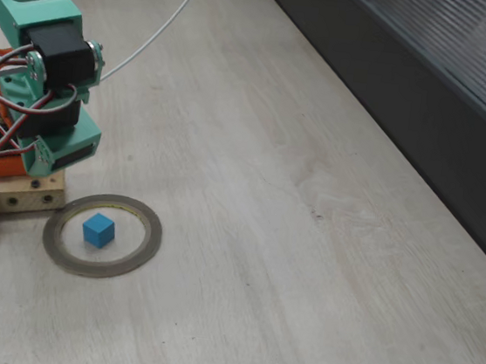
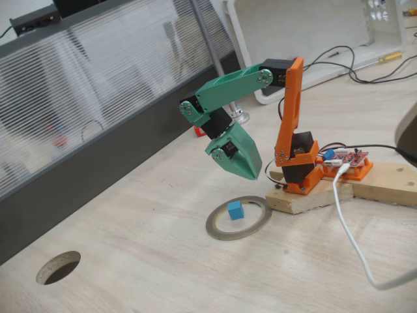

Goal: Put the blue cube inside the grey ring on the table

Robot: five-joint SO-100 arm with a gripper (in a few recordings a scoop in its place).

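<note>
Blue cube (image 1: 98,230) inside grey ring (image 1: 146,246) | gripper (image 2: 253,173) above, empty

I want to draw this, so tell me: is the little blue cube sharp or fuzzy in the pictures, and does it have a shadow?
In both fixed views the blue cube looks sharp, with clear edges, lying inside the grey ring. The light is soft and even: in one fixed view only a faint shadow hugs the cube's base; in the other, a pale shadow lies on the table under the gripper.
</note>
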